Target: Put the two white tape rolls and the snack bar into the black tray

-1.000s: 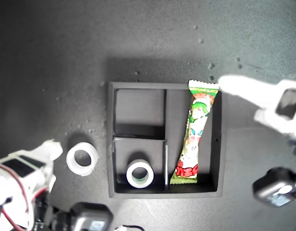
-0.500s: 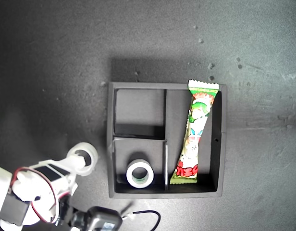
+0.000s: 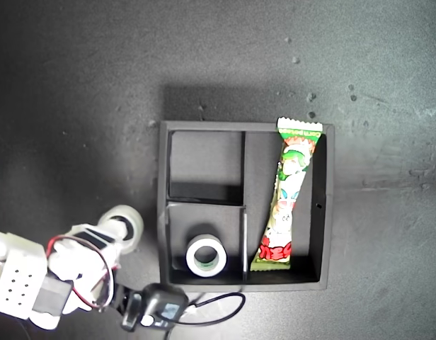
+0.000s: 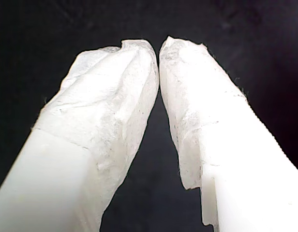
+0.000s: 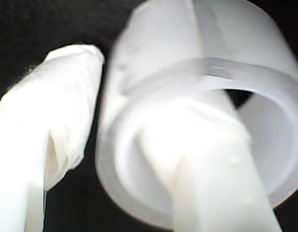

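Not much else going on here, really just the worktop (image 3: 76,85): dark grey, matte, kinda grainy, with a soft glare washing across it in the exterior view. There's a little scatter of pale specks (image 3: 296,60) on it, well away from my second tool (image 3: 121,228). A couple of tiny flecks (image 3: 65,133) sit nearer that tool but still clearly apart from it. In both wrist views the worktop is just plain dark background.

One tape roll (image 3: 206,256) sits in the tray's (image 3: 163,184) small compartment; the snack bar (image 3: 287,198) lies in the long one; the other roll (image 3: 130,222) lies outside, at the exterior view's left.
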